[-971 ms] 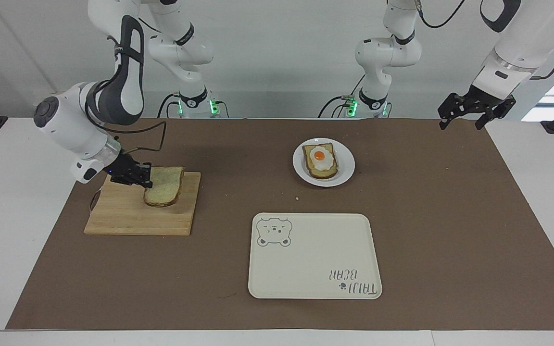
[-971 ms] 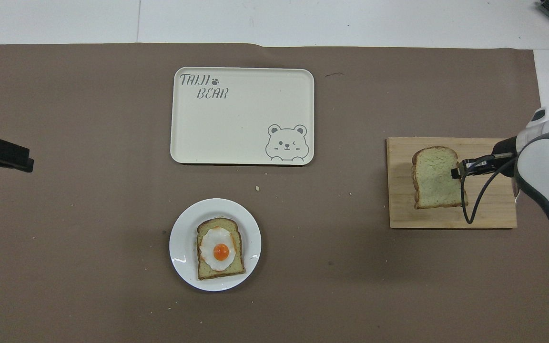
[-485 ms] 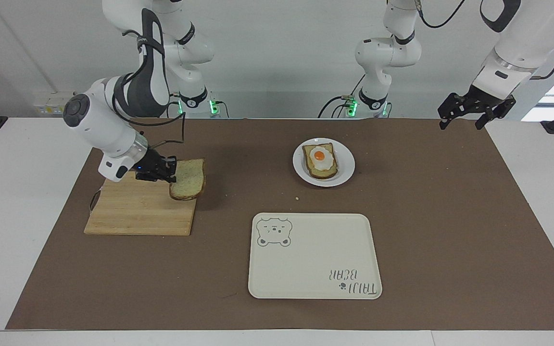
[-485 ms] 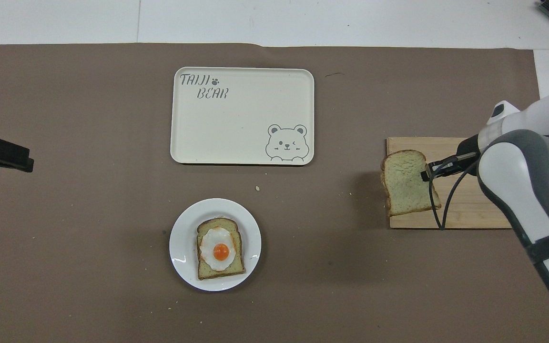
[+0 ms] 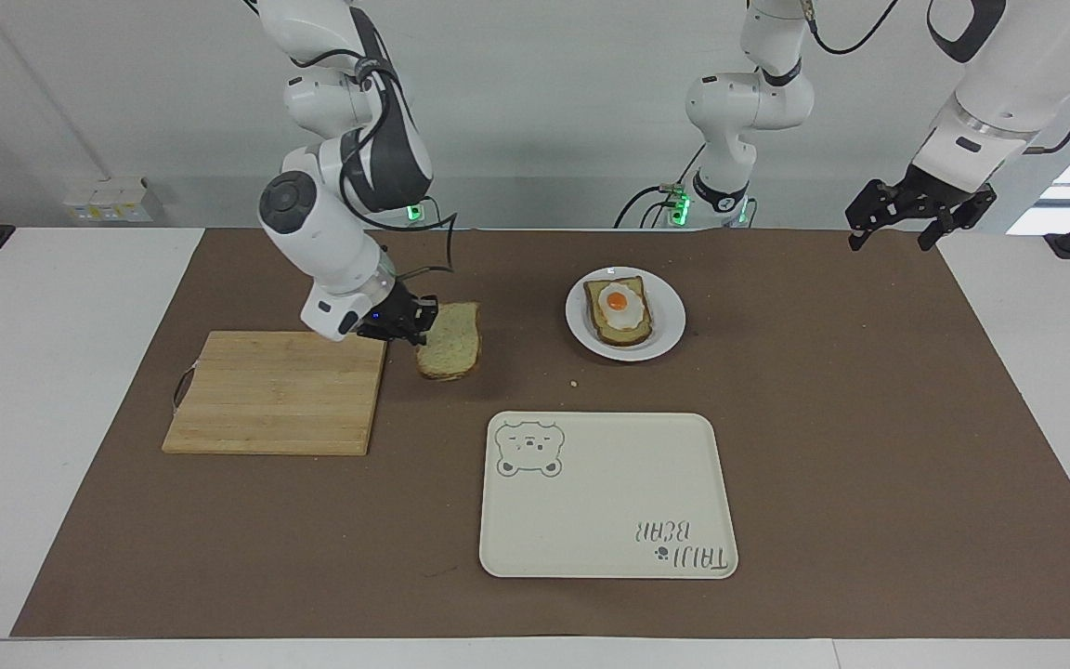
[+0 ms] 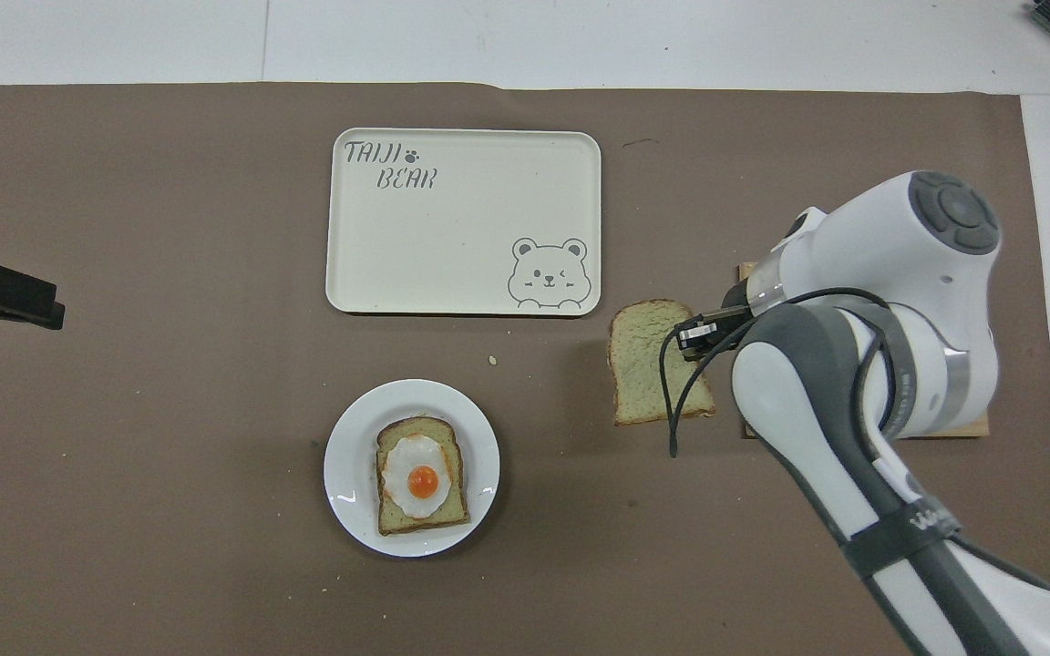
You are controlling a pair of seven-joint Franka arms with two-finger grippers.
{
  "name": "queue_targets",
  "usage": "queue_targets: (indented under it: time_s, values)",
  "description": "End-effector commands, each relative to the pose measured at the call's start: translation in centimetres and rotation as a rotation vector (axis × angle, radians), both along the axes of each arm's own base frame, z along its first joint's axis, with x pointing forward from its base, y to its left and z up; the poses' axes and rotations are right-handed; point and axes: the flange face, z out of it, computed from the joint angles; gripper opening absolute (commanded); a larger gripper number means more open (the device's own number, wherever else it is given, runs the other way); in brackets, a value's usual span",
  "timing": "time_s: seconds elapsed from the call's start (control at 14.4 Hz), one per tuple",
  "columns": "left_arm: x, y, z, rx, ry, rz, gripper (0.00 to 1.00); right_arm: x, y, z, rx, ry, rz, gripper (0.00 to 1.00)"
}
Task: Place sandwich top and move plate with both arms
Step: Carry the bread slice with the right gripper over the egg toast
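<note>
Facing view: right gripper (image 5: 416, 323) clenched on sandwich top (image 5: 450, 341), airborne at nine o'clock of plate (image 5: 665, 336). Left gripper (image 5: 897, 223) waits, released.

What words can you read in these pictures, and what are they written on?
"TAIJI BEAR": printed in two lines with a little paw mark, in one corner of the cream tray, which also has a bear drawing in the opposite corner.
Some small lettering shows on the dark band of the right arm, but it is too small to read.
Nothing else has words or numbers on it.
</note>
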Motion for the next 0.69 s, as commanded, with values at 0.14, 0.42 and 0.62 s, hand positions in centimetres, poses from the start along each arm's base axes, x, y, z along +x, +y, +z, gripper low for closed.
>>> queue_targets:
  time_s: [0.14,0.42,0.62]
  values:
    - [-0.1,0.2,0.2,0.0,0.008,-0.004,1.0,-2.7,7.9,1.4,0.082,-0.004,-0.062,0.0]
    - [-0.2,-0.3,0.1,0.0,0.012,-0.019,1.0,-5.8,14.3,1.0,0.077,0.002,-0.039,0.0]
    - [-0.3,-1.2,0.2,-0.005,0.012,-0.035,1.0,-8.2,19.4,-0.8,0.072,-0.007,-0.054,0.0]
